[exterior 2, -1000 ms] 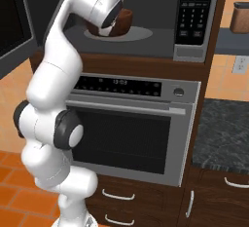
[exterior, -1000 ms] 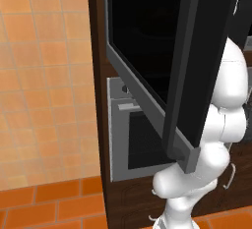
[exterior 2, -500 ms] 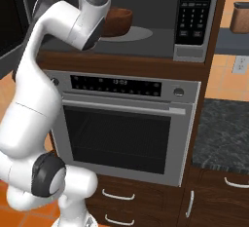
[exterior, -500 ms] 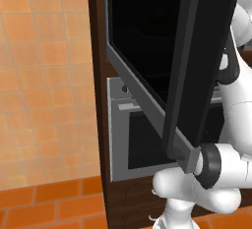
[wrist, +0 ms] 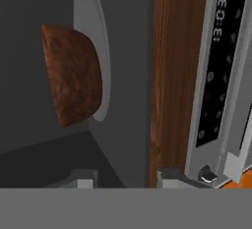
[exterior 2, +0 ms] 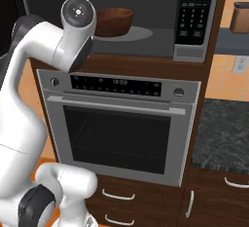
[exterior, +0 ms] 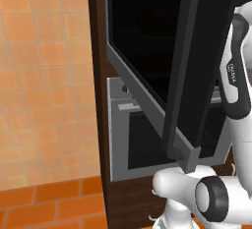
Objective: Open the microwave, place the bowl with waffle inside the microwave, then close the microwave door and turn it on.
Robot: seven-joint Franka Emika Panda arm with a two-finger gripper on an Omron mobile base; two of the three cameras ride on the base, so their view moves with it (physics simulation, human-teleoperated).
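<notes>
Now arm withdrawn, bowl [exterior 2: 113, 22] in microwave [exterior 2: 146, 16]

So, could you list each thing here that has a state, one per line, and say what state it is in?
microwave door: swung wide open.
microwave: open, cavity dark.
bowl: upright on the round plate inside the microwave, apart from the arm.
oven: door shut, display lit.
drawers: shut.
end effector: partly visible; open or shut cannot be told.
</notes>
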